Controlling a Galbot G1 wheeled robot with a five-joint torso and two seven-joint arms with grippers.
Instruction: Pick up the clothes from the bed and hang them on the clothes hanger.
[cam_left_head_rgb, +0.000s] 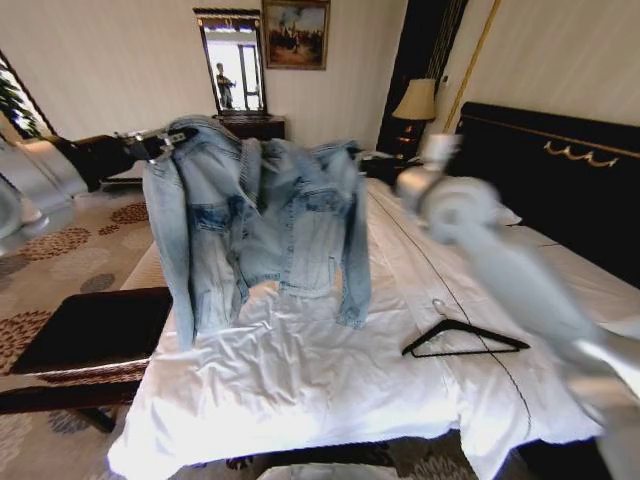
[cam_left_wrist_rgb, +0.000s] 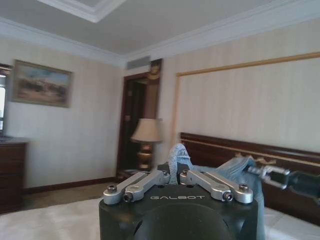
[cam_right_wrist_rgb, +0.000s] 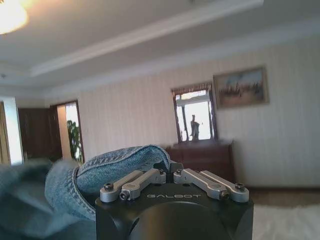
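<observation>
The clothes, a light-blue denim jacket (cam_left_head_rgb: 265, 215), hang spread open in the air above the bed (cam_left_head_rgb: 300, 390), hem just over the white sheet. My left gripper (cam_left_head_rgb: 180, 136) is shut on one shoulder of it, and the left wrist view shows a denim fold (cam_left_wrist_rgb: 175, 152) pinched in that gripper (cam_left_wrist_rgb: 173, 175). At the other shoulder, my right gripper (cam_left_head_rgb: 365, 158) is shut on the cloth too. In the right wrist view a denim seam (cam_right_wrist_rgb: 120, 162) runs into that gripper (cam_right_wrist_rgb: 167, 175). The clothes hanger (cam_left_head_rgb: 465, 340), thin and black, lies flat on the sheet to the right of the jacket.
A black headboard (cam_left_head_rgb: 560, 150) with gold trim stands at the right. A dark bench (cam_left_head_rgb: 90, 325) sits by the bed's left side on patterned carpet. A lamp (cam_left_head_rgb: 417, 100) and a dresser with mirror (cam_left_head_rgb: 235, 85) stand against the far wall.
</observation>
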